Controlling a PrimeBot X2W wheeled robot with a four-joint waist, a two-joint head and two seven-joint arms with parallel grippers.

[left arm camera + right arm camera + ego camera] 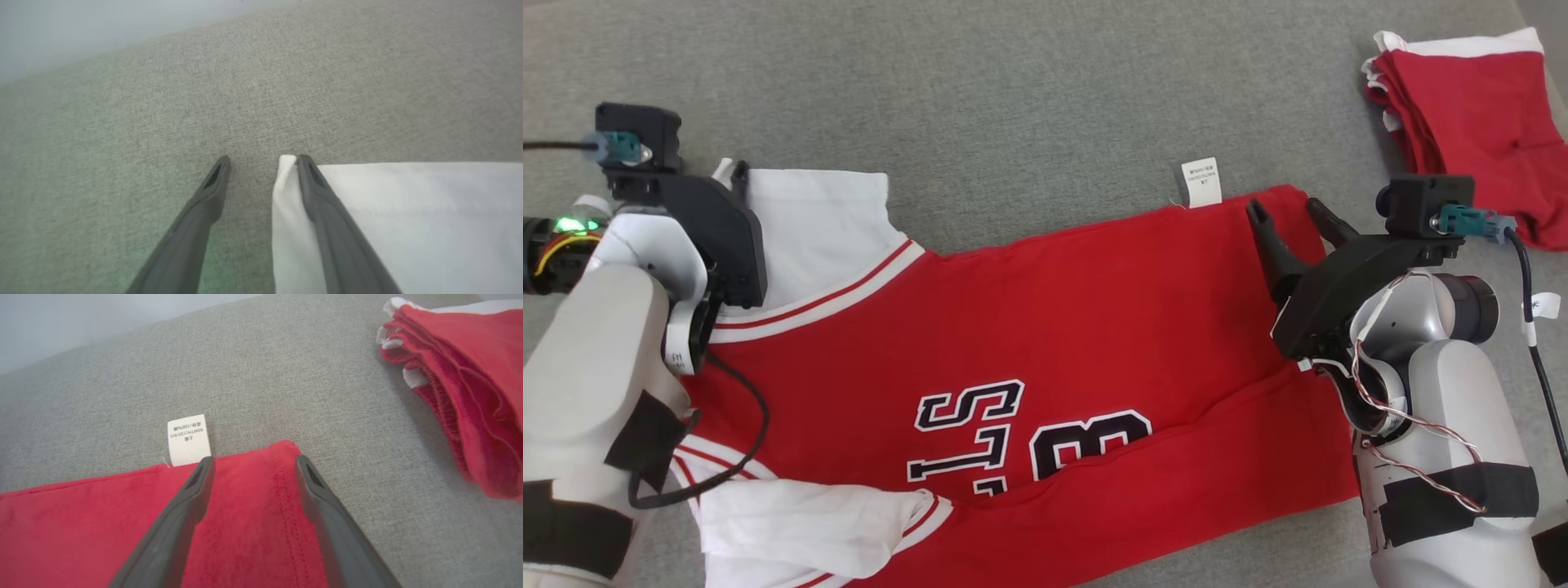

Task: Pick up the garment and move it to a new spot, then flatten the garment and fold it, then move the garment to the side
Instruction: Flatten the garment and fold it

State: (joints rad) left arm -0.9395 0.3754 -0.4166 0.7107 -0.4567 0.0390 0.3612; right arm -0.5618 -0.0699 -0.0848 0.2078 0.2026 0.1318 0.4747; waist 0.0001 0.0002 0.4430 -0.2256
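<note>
Fingers, left [196, 220]: two, dark, spread wide, holding nothing. One tip stands over the bare grey fabric surface [1013, 98]. The other lies along the outer corner of my jersey's white sleeve [408, 212], and the sleeve's curled edge sits between the two. I cannot tell whether that tip presses the cloth.

Fingers, right [179, 522]: two, dark, equally wide apart, holding nothing. Both tips sit above the far corner of the red hem, one just beside the care label [188, 439] and one at the side edge.

Jersey [1054, 327]: red body with white sleeves and red-and-white striped trim. It is spread flat across the surface before me, sleeves toward my left and hem toward my right. Dark white-outlined lettering and part of a number face up near the nearer edge. A shallow crease runs across the lower body.

Second sleeve [809, 523]: white and bunched, at the near left.

Care label: white, printed, sticking out past the far edge of the hem onto the surface.

Folded red-and-white garments [1470, 122]: one stack at the far right, well apart from the jersey.
</note>
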